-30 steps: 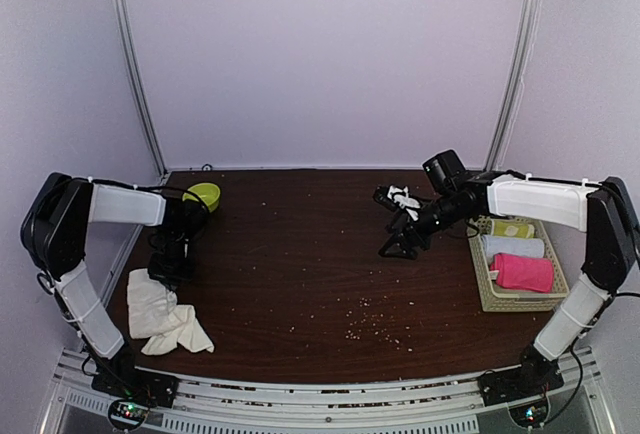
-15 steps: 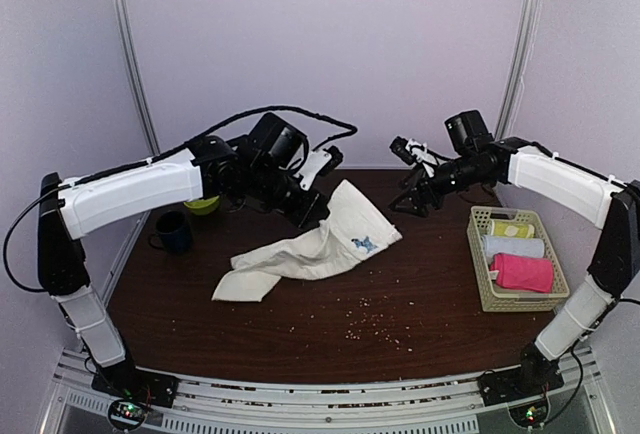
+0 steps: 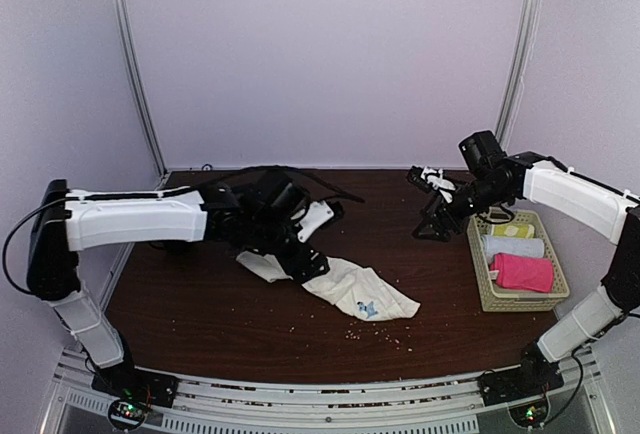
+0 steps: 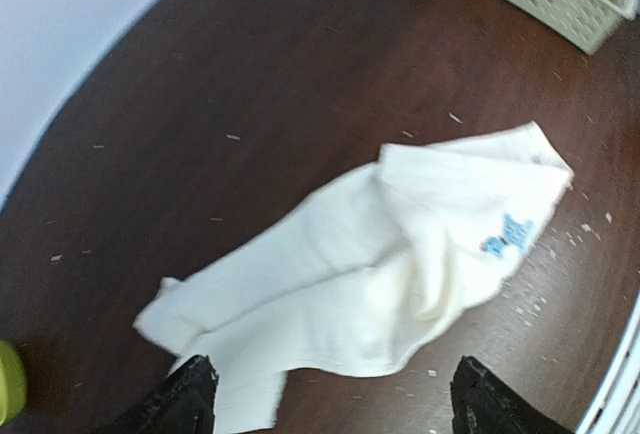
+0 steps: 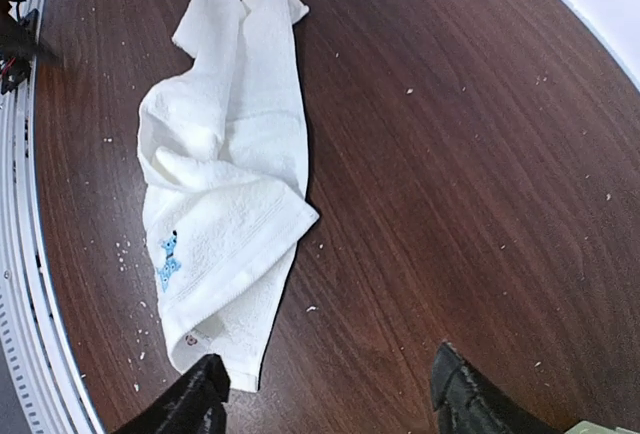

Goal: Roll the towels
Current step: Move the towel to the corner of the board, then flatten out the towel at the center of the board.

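Trouble would most likely come from the shape of the cream towel (image 3: 350, 289). It lies bunched and folded over itself on the table (image 3: 200, 294), one end just under the left gripper (image 3: 300, 259) and the rest stretching away ahead of it, with the blue mark (image 4: 508, 234) near the far end. Rolled from this state it would probably come out lopsided or loose, so it likely needs flattening first. A pinch on the doubled part might catch only the top layer and drag the cloth instead of spreading it. Scattered crumbs could also get wound into the roll. The left gripper's fingers stand spread wide above the cloth, holding nothing. The right gripper (image 3: 432, 226) is likewise spread and empty, well apart from that towel. The basket (image 3: 478, 274) is just beside the right gripper on its outer side. Count: two grippers, one cream towel on the table, one basket holding one pink towel (image 3: 522, 272), one white roll (image 3: 513, 247) and one yellow-green roll (image 3: 512, 228).
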You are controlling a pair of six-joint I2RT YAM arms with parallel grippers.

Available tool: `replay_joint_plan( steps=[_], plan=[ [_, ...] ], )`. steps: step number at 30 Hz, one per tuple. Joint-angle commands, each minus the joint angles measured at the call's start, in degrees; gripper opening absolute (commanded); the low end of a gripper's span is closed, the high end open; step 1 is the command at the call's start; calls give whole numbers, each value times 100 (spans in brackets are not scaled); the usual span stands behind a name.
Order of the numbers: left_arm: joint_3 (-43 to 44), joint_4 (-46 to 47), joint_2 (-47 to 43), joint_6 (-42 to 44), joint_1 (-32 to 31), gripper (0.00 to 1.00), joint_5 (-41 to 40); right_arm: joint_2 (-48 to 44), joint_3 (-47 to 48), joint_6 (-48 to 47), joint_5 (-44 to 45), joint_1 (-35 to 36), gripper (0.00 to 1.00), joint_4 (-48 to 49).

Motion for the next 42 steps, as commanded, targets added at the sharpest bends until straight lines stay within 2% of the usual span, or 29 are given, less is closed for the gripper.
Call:
replay_joint_plan(
  steps=[1,4,6,10,14,17,21,28,35,42],
  plan=[
    [-362,540,-470,-444,979,79,-776,265,-298,5,267,158,67,-221],
    [-569,408,-368,-724,1659,64,303,783,-169,187,-123,242,60,-325],
    [-735,514,-311,-877,1897,59,727,1276,147,159,-440,270,54,-693],
    [-936,661,-134,-1185,2136,62,766,2051,628,212,-727,404,53,-935],
    [-1122,678,111,-1468,2475,68,857,2721,999,471,-562,673,55,-893],
    [-1280,711,207,-1534,2603,68,853,3090,1264,667,-527,756,56,-886],
    [-1378,704,257,-1476,2636,67,790,3444,1543,858,-569,765,52,-864],
    [-1363,660,370,-1418,2637,66,691,3855,1861,754,-953,768,36,-1170],
    [-1379,663,476,-1400,2634,65,723,4136,2071,611,-1302,775,30,-1440],
    [-1405,679,457,-1363,2635,65,727,4040,2229,458,-1624,777,11,-1503]
  ],
)
